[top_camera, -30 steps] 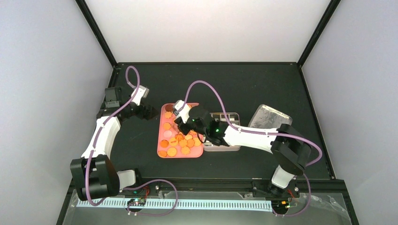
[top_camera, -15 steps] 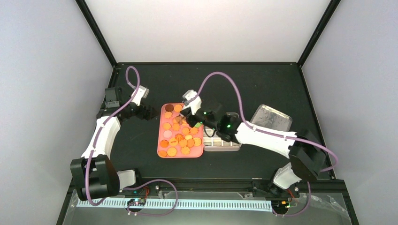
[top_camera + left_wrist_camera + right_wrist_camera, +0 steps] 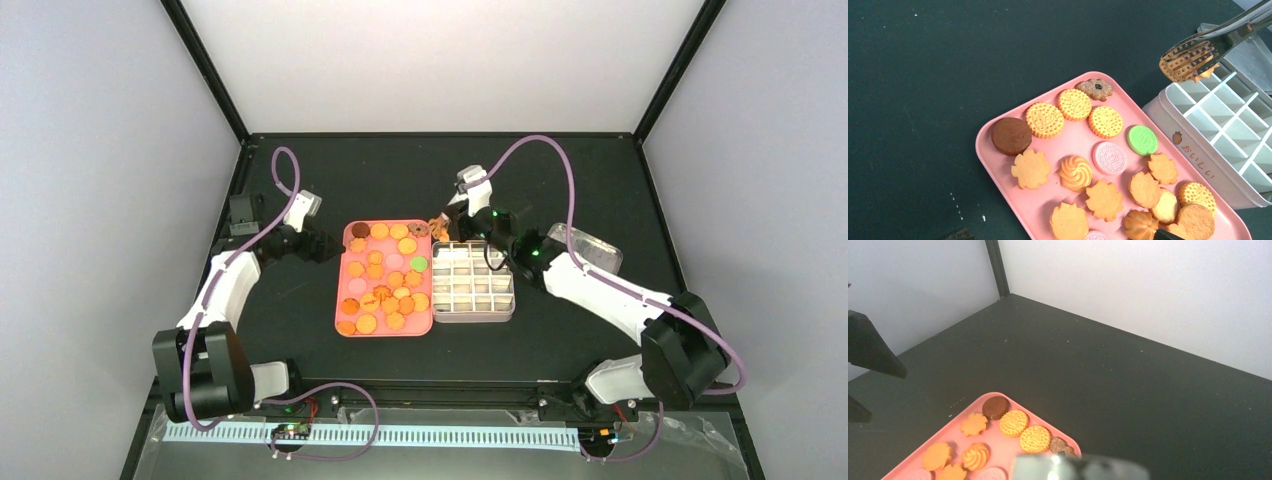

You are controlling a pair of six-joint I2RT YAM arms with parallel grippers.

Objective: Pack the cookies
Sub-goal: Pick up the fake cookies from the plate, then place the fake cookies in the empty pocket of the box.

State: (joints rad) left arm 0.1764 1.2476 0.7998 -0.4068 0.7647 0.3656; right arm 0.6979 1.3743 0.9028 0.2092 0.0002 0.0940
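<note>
Pinching a light, likely brittle orange cookie [image 3: 1207, 73] by its flat faces in metal tongs [image 3: 1198, 47] clamped in the right gripper [image 3: 468, 212], with the left gripper [image 3: 325, 245] gaping at the pink tray's [image 3: 998, 165] ten o'clock.

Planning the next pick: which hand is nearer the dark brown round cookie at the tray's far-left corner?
Left. The left hand sits just left of the cookie; the right hand is past the tray, by the box.

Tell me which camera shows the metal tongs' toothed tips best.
Left wrist: the metal tongs' toothed tips are large and sharp, pinching an orange cookie by the white divided box's far corner. Top external shows them as a tiny speck. Right wrist shows no tips, just a grey blur at the bottom edge.
</note>
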